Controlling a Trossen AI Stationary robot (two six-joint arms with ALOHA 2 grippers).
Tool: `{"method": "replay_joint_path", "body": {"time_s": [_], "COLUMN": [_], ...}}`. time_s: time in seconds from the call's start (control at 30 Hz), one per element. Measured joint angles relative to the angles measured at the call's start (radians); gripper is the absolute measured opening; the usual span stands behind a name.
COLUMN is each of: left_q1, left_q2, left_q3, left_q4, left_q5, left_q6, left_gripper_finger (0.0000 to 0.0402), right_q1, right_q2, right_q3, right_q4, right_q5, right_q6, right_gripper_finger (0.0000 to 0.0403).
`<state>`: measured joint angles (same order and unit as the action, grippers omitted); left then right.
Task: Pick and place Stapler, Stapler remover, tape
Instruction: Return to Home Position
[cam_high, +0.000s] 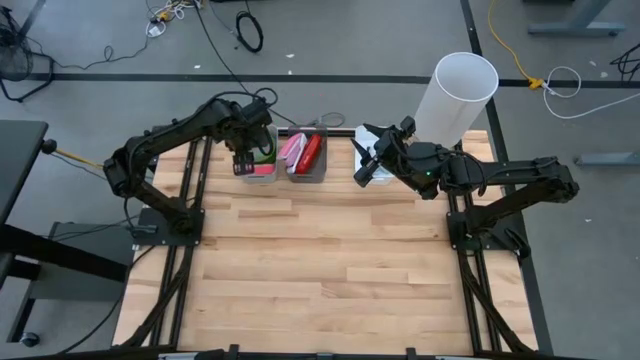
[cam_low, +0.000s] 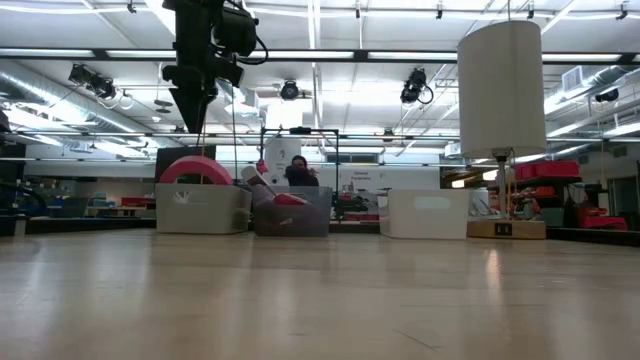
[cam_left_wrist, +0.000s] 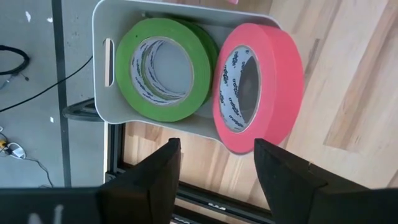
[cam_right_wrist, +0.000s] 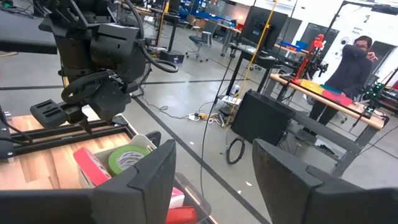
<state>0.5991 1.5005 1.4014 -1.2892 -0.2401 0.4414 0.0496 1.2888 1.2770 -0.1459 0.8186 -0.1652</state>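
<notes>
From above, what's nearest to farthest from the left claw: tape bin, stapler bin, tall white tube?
1. Tape bin, beneath the left gripper.
2. Stapler bin, next over, middle.
3. White tube, far right corner.

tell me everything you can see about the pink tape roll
The pink tape roll is a wide, bright pink ring with a white printed core and an open centre. It stands tilted on edge at one end of the gray bin, leaning against the green tape and rising above the rim. The left tool hangs open above it, not touching.
</notes>
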Motion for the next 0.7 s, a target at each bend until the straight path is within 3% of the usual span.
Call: {"method": "replay_joint_path", "body": {"time_s": [0.43, 0.57, 0.7], "left_q1": [-0.009, -0.027, -0.04], "left_q2": [-0.009, -0.01, -0.011], "left_q3": [0.018, 0.094, 0.172], "left_q4": [0.034, 0.036, 0.067], "left_q5": [0.041, 0.13, 0.202], "left_q6": [-0.083, -0.144, -0.182], "left_gripper_finger": [0.0201, 0.0179, 0.0145], "right_q1": [0.0, -0.008, -0.032], "right_q2": [0.0, 0.0, 0.0], "right_q3": [0.0, 0.0, 0.0], "right_q4": [0.0, -0.001, -0.022], "right_q5": [-0.018, -0.126, -0.318], "right_q6": [0.007, 0.033, 0.124], "right_gripper_finger": [0.0212, 0.0212, 0.0212]}}
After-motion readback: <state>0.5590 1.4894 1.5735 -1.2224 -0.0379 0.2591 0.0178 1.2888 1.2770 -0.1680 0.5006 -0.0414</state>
